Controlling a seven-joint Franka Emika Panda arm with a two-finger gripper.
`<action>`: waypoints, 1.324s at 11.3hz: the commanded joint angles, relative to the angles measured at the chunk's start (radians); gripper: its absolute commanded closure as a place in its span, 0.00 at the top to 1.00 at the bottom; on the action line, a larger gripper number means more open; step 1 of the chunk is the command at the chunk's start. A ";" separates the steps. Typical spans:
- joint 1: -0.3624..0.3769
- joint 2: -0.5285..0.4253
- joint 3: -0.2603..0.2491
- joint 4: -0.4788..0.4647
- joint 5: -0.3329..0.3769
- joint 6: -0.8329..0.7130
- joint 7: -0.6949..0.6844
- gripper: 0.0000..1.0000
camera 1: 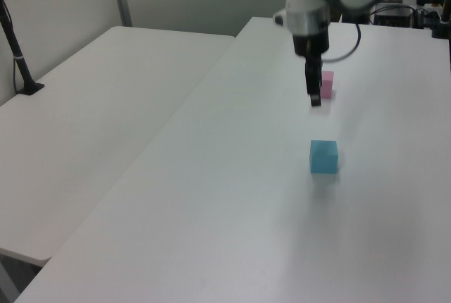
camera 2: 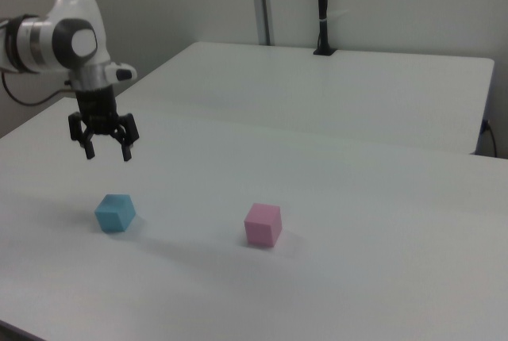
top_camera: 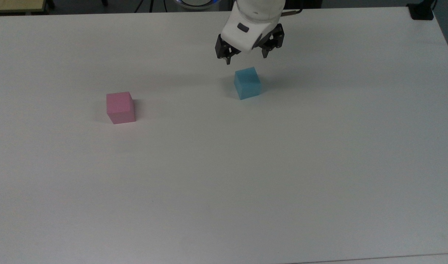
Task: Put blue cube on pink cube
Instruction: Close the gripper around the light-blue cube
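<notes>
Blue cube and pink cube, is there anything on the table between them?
No. In the top view the stretch of white table between the blue cube and the pink cube is bare; the right view shows the same gap.

I see 2 plain cubes on my white table [top_camera: 224,183]: the blue cube [top_camera: 247,83] is light sky-blue, the pink cube [top_camera: 120,107] pastel pink, neither patterned. My arm [camera 2: 67,44] is white with grey joints; its gripper [camera 2: 106,153] is black.

blue cube [top_camera: 247,83]: matt, smooth | pink cube [top_camera: 120,107]: matt | table [top_camera: 224,176]: smooth white
</notes>
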State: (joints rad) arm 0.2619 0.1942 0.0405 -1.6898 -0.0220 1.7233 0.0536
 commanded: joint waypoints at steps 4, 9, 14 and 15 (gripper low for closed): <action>0.102 0.066 -0.060 -0.182 -0.025 0.193 -0.043 1.00; 0.115 0.110 -0.062 -0.183 -0.036 0.228 -0.028 0.93; 0.115 0.053 -0.079 -0.162 -0.026 0.174 -0.024 0.25; 0.117 0.032 -0.100 -0.147 -0.021 0.148 -0.024 0.25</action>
State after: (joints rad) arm 0.3555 0.2977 -0.0042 -1.8470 -0.0489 1.9292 0.0403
